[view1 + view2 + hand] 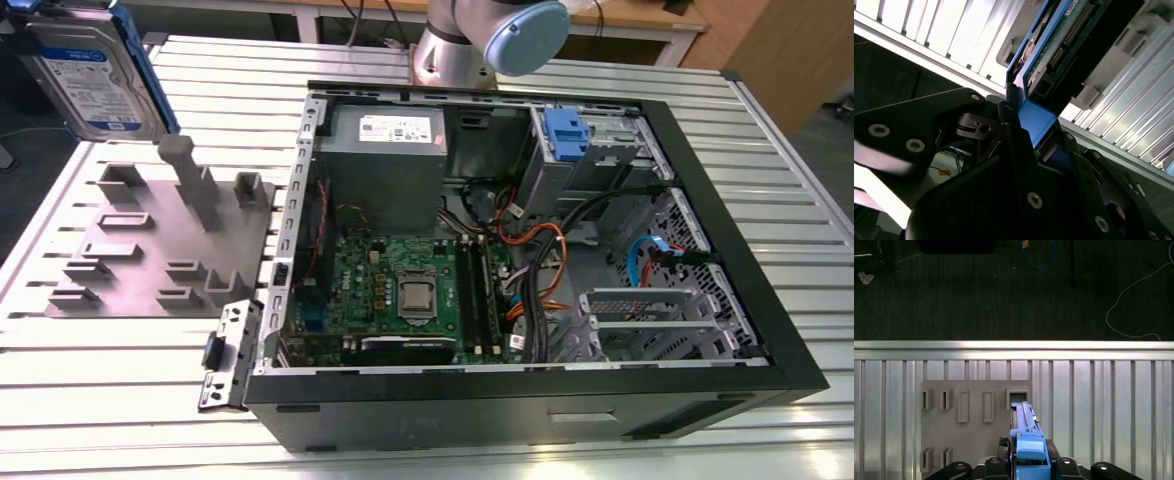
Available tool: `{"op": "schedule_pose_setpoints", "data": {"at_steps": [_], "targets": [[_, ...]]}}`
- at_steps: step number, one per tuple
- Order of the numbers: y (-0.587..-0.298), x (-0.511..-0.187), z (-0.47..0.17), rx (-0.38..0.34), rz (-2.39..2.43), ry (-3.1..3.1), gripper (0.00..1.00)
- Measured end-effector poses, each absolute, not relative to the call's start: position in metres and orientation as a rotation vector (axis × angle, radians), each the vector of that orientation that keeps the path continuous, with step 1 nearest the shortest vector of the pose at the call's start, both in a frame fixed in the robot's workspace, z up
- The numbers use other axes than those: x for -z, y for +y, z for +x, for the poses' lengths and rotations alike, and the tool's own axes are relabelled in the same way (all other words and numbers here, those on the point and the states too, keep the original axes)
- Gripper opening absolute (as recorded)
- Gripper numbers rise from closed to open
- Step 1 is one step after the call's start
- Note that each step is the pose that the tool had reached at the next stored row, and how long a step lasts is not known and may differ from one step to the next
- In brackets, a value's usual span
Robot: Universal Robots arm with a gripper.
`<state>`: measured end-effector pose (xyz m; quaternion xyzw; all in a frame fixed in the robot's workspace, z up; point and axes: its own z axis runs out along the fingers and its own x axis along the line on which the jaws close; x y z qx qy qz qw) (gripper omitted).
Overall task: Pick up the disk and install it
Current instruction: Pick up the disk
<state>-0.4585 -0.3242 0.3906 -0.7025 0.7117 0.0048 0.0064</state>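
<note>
Half the job looks done from my seat: the gripper (1029, 467) has its fingers clamped on the blue bracket of the disk (91, 72), held in the air over the grey fixture plate (147, 250), at ten o'clock from the open computer case (534, 400), not yet installed.
</note>
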Motion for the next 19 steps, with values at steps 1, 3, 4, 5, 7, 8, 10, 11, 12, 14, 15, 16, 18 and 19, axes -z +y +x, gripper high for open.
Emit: {"op": "schedule_pose_setpoints", "data": {"at_steps": [1, 3, 4, 5, 7, 8, 10, 11, 12, 14, 15, 16, 18, 19], "targets": [[-0.3242, -0.3909, -0.4585, -0.015, -2.198, 2.227, 0.37], [-0.3242, -0.3910, -0.4585, -0.015, -2.198, 2.227, 0.37], [-0.3242, -0.3913, -0.4585, -0.015, -2.198, 2.227, 0.37], [-0.3242, -0.3915, -0.4586, -0.015, -2.198, 2.227, 0.37], [-0.3242, -0.3920, -0.4585, -0.015, -2.198, 2.227, 0.37], [-0.3242, -0.3924, -0.4585, -0.015, -2.198, 2.227, 0.37], [-0.3242, -0.3932, -0.4585, -0.015, -2.198, 2.227, 0.37], [-0.3242, -0.3934, -0.4585, -0.015, -2.198, 2.227, 0.37], [-0.3242, -0.3937, -0.4585, -0.015, -2.198, 2.227, 0.37], [-0.3242, -0.3942, -0.4585, -0.015, -2.198, 2.227, 0.37], [-0.3242, -0.3945, -0.4585, -0.015, -2.198, 2.227, 0.37], [-0.3242, -0.3946, -0.4585, -0.015, -2.198, 2.227, 0.37], [-0.3242, -0.3950, -0.4585, -0.015, -2.198, 2.227, 0.37], [-0.3242, -0.3952, -0.4585, -0.015, -2.198, 2.227, 0.37]]}}
